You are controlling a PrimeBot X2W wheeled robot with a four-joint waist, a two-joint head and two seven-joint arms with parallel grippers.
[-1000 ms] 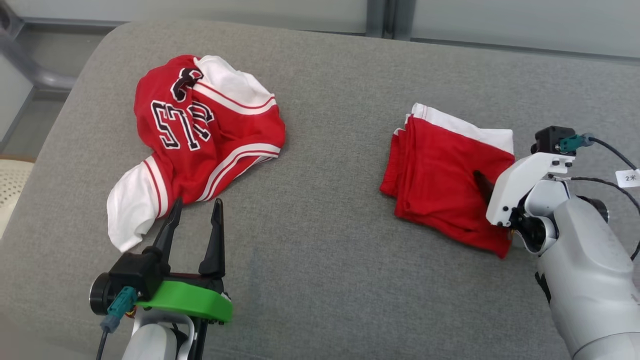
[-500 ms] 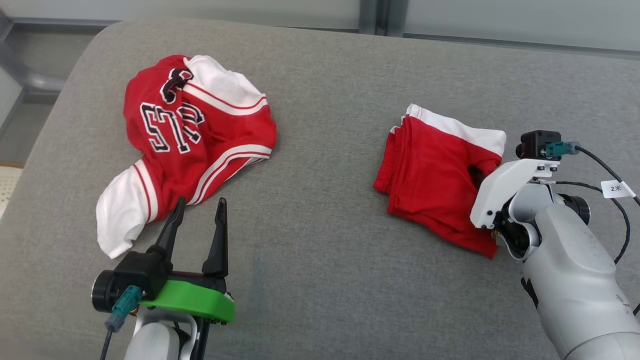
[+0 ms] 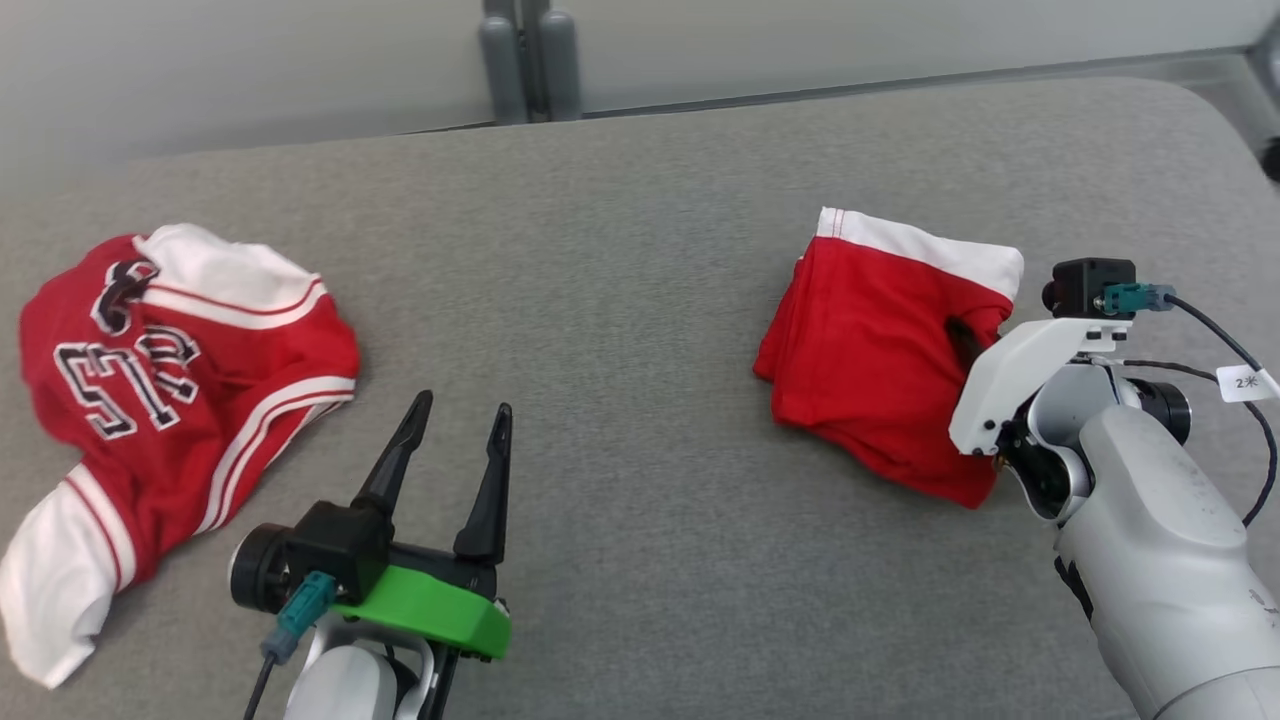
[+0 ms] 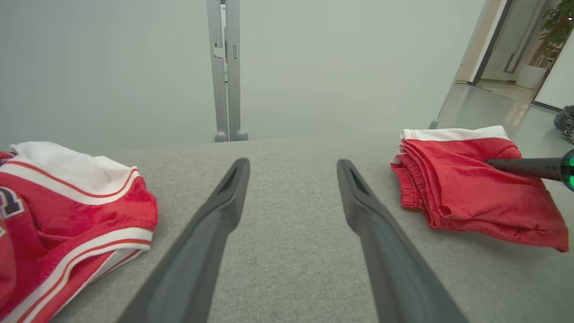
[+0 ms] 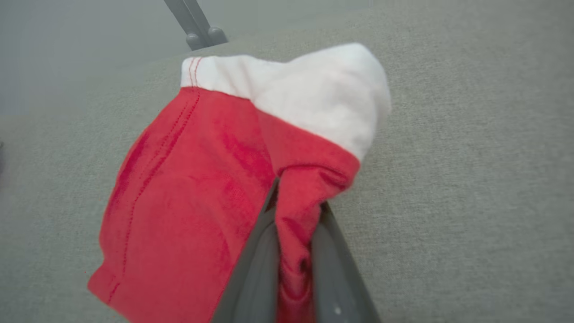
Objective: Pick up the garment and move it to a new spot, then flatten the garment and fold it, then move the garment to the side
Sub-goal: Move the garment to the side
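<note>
The garment, a crumpled red jersey with white sleeves and black lettering, lies at the far left of the grey cushion; its edge shows in the left wrist view. My left gripper is open beside it, to its right, holding nothing. A folded red cloth with a white band lies at the right. My right gripper is shut on a pinched fold near that cloth's right edge. Its dark finger reaches over the folded cloth in the left wrist view.
Grey posts stand behind the cushion's back edge, against a pale wall. The cushion's rounded corner is at the far right. A cable with a white tag trails off my right wrist.
The head camera has turned right, so the jersey and the posts sit further left. My right gripper has shut on the folded red cloth, bunching a fold between its fingers. The left gripper stays open.
</note>
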